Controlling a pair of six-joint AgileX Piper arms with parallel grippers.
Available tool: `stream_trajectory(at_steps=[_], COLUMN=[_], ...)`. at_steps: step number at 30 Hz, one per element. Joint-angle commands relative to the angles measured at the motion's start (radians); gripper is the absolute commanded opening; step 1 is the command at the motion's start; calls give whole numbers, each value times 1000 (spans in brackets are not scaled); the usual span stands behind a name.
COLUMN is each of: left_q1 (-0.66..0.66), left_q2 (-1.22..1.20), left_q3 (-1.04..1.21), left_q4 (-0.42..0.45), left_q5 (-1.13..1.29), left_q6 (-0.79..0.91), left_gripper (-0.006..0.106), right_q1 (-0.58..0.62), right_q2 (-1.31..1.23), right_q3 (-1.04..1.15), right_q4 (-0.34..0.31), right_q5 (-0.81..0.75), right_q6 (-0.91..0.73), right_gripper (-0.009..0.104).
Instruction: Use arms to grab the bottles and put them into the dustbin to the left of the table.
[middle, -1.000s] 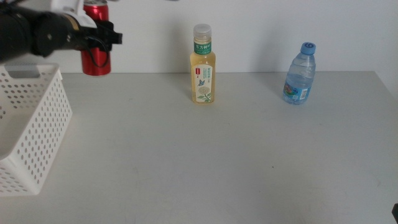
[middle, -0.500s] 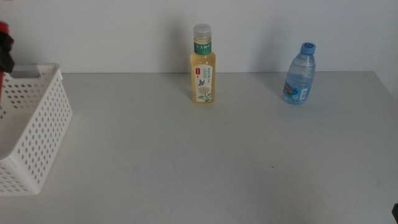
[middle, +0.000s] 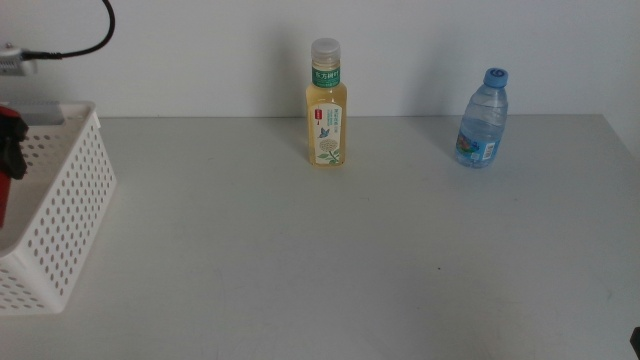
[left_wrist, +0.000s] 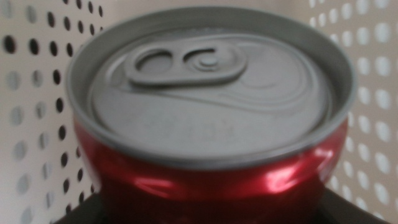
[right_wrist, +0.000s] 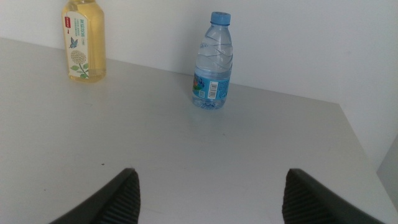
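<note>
Status of clearing: one of three containers at the bin, two untouched.

Red soda can (left_wrist: 208, 118): clamped in left gripper (left_wrist: 205, 211), dark jaw tips just visible at either side of the can's base in the left wrist view; perforated white walls on both sides behind it, so judged inside or just above the dustbin (middle: 60, 215). Not yet released. In the middle view, only a sliver of red and black at the picture's left edge, over the bin.

Yellow tea bottle (middle: 326, 105): upright at the far edge of the table (middle: 330, 260), near the centre, well apart from the bin.

Blue-capped water bottle (middle: 483, 119): upright at the far right, well apart from the tea bottle.

Right gripper (right_wrist: 211, 193): waiting low at the near right side of the table, jaws spread wide, nothing between them, facing the water bottle.

Remaining, by judgement: release of the can, then two further pick-ups and drops.
</note>
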Motion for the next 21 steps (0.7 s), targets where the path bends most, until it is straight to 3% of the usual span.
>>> stream_trajectory(at_steps=[1, 8, 14, 18, 21], left_q1=[2, 2, 0, 0, 0], left_q2=[-23, 57, 85, 84, 77], left_q3=[-40, -40, -40, -41, -46], left_q4=[-3, 7, -24, -17, -18], left_q5=[-42, -48, -38, -36, -12], left_q6=[-10, -10, -2, -2, -10], left_gripper=[-1, 14, 45, 75, 88], right_q1=[-8, -8, -8, -8, -8], right_q2=[-21, -21, -21, -21, -21], right_q3=[-9, -9, -9, -9, -9], right_q4=[-6, -6, -3, -3, -3], right_q5=[-71, -71, -71, -71, -71], right_q6=[-5, -5, -5, -5, -5], right_gripper=[58, 58, 58, 58, 58])
